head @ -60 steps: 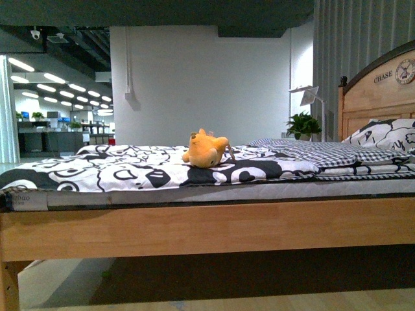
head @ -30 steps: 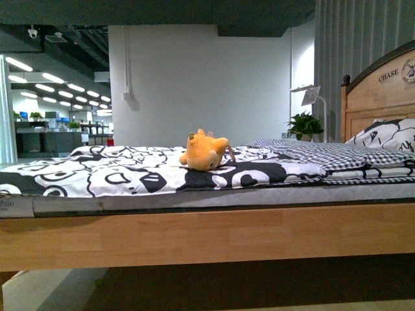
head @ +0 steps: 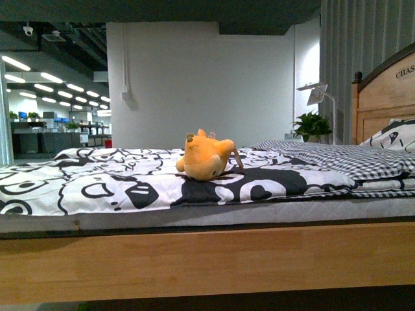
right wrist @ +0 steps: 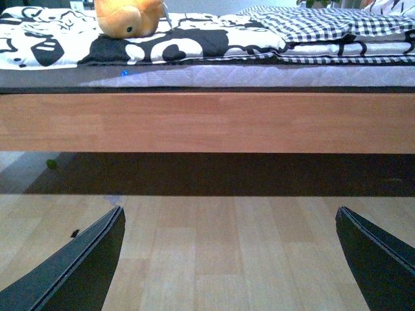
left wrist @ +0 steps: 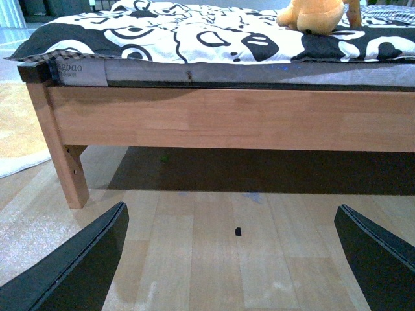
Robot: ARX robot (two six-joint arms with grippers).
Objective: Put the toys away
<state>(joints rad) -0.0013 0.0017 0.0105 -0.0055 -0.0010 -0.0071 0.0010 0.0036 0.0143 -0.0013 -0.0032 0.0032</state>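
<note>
A small yellow-orange plush toy (head: 206, 155) lies on the black-and-white patterned bedspread (head: 104, 184) near the bed's middle. It also shows in the left wrist view (left wrist: 312, 15) and in the right wrist view (right wrist: 128, 17), at the far side of the mattress edge. My left gripper (left wrist: 231, 259) is open and empty, low over the wooden floor in front of the bed's side rail. My right gripper (right wrist: 230, 259) is open and empty too, low over the floor, well short of the toy. Neither arm shows in the front view.
The wooden bed frame rail (head: 207, 262) runs across in front of me, with a bed leg (left wrist: 68, 168) at the foot end. A checked blanket (head: 350, 159), a pillow (head: 395, 136) and the headboard (head: 386, 97) are to the right. A potted plant (head: 312, 124) and lamp (head: 319, 96) stand behind.
The front view has come closer to the bed and shifted: the toy and bedspread look larger, the headboard has slid toward the right edge. The toy itself has not moved on the bed.
</note>
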